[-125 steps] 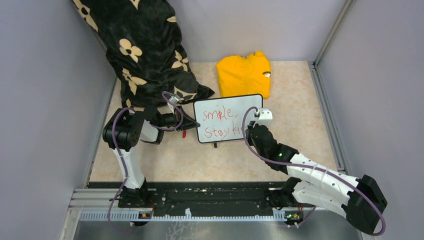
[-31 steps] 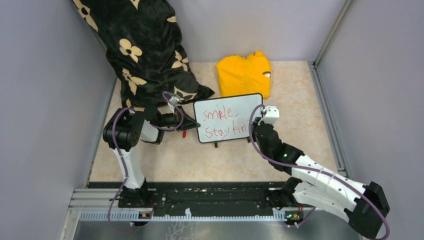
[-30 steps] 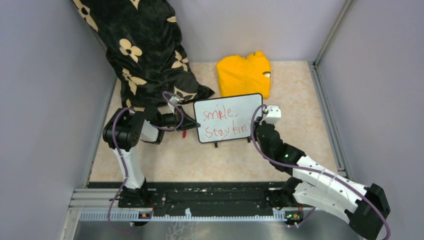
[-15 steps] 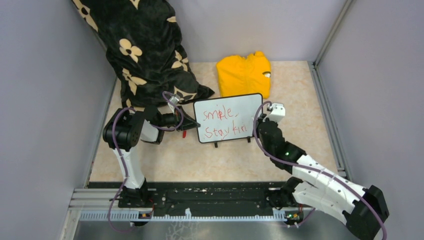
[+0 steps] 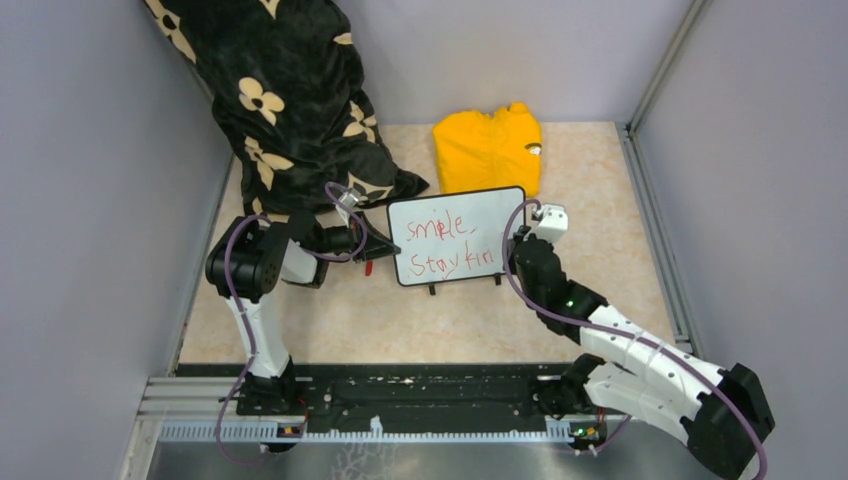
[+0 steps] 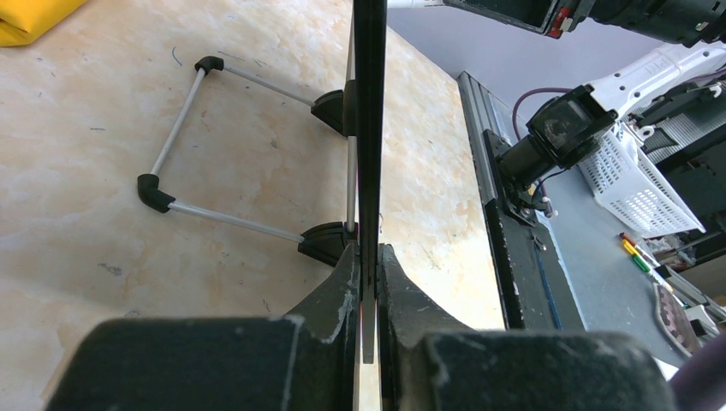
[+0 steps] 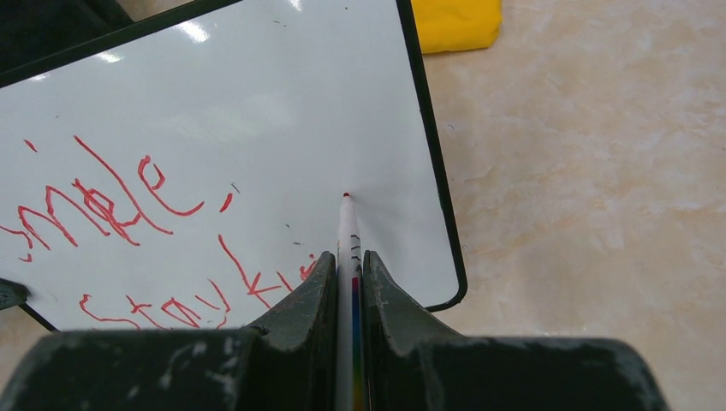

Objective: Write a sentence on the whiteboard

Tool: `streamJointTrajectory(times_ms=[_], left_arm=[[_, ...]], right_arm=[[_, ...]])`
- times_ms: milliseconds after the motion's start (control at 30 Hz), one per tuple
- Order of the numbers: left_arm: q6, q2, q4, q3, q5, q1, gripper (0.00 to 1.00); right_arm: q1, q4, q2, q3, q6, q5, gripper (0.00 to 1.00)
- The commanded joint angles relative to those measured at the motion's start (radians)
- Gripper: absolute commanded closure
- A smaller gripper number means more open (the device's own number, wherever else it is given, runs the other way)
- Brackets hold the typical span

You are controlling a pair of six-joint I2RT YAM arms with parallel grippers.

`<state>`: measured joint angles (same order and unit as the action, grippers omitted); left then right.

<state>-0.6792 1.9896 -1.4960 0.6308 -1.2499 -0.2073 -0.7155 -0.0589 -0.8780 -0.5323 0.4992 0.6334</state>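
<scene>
- The right gripper (image 7: 347, 261) is clenched on a slim marker (image 7: 348, 227). The marker's white barrel shows between the two fingers and runs up to its red tip.
- The tip sits over the whiteboard (image 7: 257, 103), in the bare patch right of the writing. Whether it touches the surface cannot be told.
- The sentence (image 7: 120, 201) is in red, in two lines. In the right wrist view the lower line is cut off by the fingers and the picture's edge. From above it reads roughly "smile," over "stay kin".
- The left gripper (image 6: 368, 257) is clamped on the board's left rim. Its camera sees the board edge-on, so the face is hidden there. The wire stand (image 6: 171, 163) props up the back.
- The board stands tilted at mid-table (image 5: 600, 230), with the yellow garment (image 5: 488, 150) just behind it and the black flowered cloth (image 5: 290, 110) to the far left.
- Bare tabletop runs from the board's right rim to the side rail, and from its feet to the arms' bases.
</scene>
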Motion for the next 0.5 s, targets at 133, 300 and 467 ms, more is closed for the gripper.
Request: streamJointTrajectory(times_ms=[133, 300, 467], left_arm=[[0.022, -0.003, 0.006, 0.014, -0.023, -0.01, 1.0], [0.022, -0.003, 0.006, 0.014, -0.023, -0.011, 1.0], [0.023, -0.006, 0.009, 0.015, -0.025, -0.01, 1.0]], right_arm=[[0.013, 0.021, 0.009, -0.009, 0.026, -0.004, 1.0], [0.013, -0.007, 0.02, 0.008, 0.042, -0.01, 1.0], [0.013, -0.027, 0.038, 0.033, 0.057, -0.017, 1.0]])
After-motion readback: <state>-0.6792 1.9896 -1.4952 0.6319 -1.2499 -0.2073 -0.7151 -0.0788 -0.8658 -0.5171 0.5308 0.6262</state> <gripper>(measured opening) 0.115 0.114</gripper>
